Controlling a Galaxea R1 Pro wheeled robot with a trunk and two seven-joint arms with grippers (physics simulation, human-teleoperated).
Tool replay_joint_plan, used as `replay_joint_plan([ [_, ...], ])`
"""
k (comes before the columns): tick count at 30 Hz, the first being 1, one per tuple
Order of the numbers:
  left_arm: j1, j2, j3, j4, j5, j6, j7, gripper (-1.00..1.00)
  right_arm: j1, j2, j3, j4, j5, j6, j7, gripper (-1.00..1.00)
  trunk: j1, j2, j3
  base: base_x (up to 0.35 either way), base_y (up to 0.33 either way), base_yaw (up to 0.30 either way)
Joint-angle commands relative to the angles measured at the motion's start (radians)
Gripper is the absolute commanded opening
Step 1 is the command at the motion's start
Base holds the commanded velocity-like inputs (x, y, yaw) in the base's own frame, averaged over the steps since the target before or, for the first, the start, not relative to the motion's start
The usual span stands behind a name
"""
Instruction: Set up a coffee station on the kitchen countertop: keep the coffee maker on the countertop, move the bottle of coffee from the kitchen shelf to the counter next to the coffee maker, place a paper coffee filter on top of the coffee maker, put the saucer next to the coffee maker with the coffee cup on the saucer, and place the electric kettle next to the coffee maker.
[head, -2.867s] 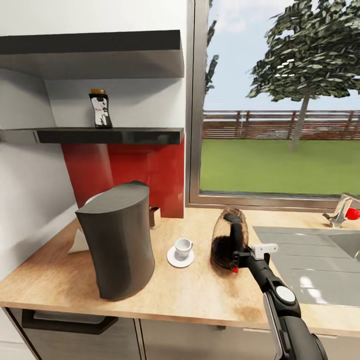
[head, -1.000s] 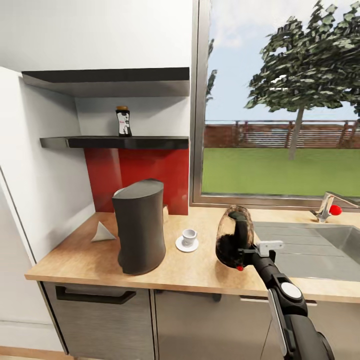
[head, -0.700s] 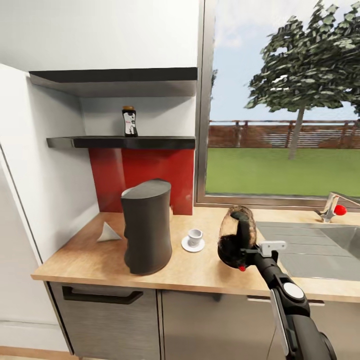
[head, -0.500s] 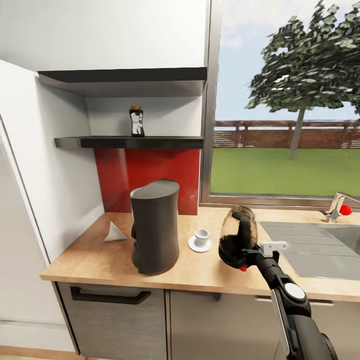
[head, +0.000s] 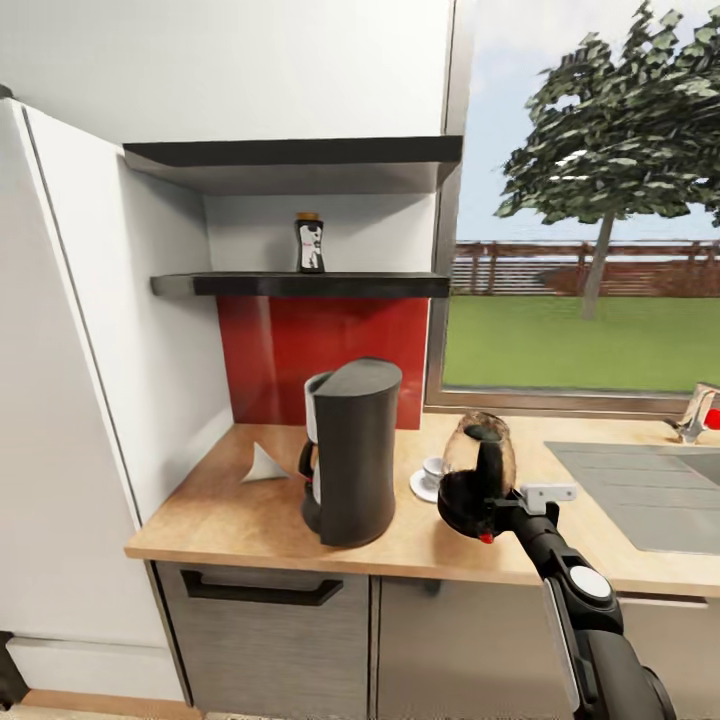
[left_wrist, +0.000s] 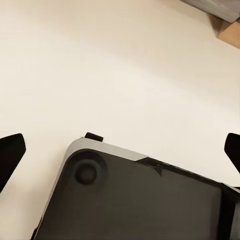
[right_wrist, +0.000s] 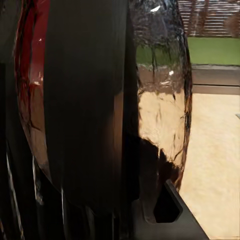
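The dark grey coffee maker (head: 352, 450) stands on the wood-coloured countertop (head: 220, 505). On the shelf above it is the bottle of coffee (head: 310, 243). To the machine's left lies the white paper coffee filter (head: 263, 464). The saucer with the coffee cup (head: 431, 474) peeks out behind the glass electric kettle (head: 478, 478). My right gripper (head: 488, 512) is shut on the kettle's black handle and holds it tilted over the counter. The right wrist view is close on the kettle (right_wrist: 160, 100). My left gripper (left_wrist: 120, 147) is open over the floor.
A steel sink (head: 650, 490) with a faucet (head: 700, 412) is set into the counter at the right, below a large window. A tall white panel (head: 90, 350) walls off the counter's left end. Grey cabinet fronts (head: 270, 630) run below. The robot's dark base (left_wrist: 140, 200) lies under the left gripper.
The whole picture has shifted right and the counter looks farther off, so the camera has moved. The kettle stays in my right gripper, now covering part of the cup and saucer.
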Motion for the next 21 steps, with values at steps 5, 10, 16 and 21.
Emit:
replay_joint_plan([
  [5,0.000,0.000,-0.003,0.000,0.003,-0.002,0.000,1.00,-0.001,0.001,-0.005,-0.002,0.008,0.006,0.010,-1.00,0.000,-0.001,0.000,-0.051,0.092,0.000],
  [10,0.000,0.000,-0.003,0.000,0.003,-0.002,0.000,1.00,0.000,0.001,-0.005,0.000,0.008,0.008,0.010,-1.00,0.000,-0.001,0.000,-0.105,0.118,0.000],
  [16,0.000,0.000,-0.002,0.000,0.004,-0.002,0.000,1.00,0.000,0.001,-0.005,0.001,0.008,0.009,0.009,-1.00,0.000,-0.001,0.000,-0.005,0.112,0.000],
  [21,0.000,0.000,-0.002,0.000,0.004,-0.002,0.000,1.00,0.000,0.001,-0.005,0.002,0.008,0.009,0.007,-1.00,0.000,-0.001,0.000,0.000,0.225,0.000],
])
